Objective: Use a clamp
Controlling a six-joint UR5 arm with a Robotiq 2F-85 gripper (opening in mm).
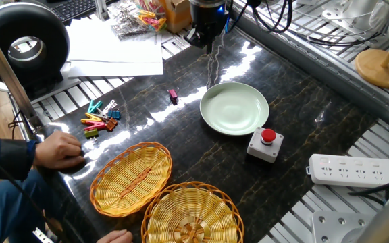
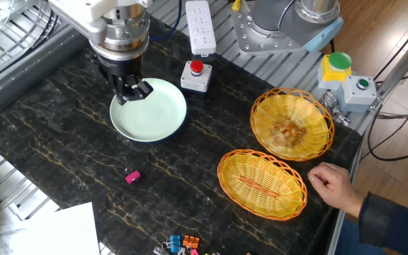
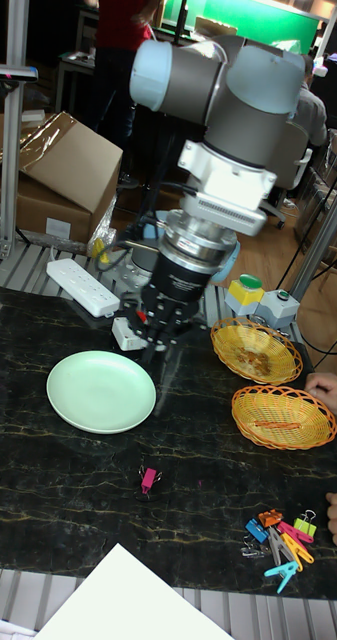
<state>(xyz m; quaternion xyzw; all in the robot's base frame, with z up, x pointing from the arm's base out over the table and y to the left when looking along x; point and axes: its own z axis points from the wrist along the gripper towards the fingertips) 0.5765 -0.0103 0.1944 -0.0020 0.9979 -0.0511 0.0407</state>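
Clamp [image 1: 173, 96]: one small pink-magenta clip with a dark end, lying flat on the bare dark table [image 1: 302, 115], apart from the pale green plate [image 1: 234, 108] and well apart from the heap of coloured clips [image 1: 100, 116]. Gripper [image 2: 132, 92]: raised above the plate's far rim, fingers drawn narrow, nothing between them. Relation: the clamp lies across the plate's rim from the gripper, toward the white paper [image 2: 48, 230]; in the tall fixed view its long axis runs roughly toward that camera.
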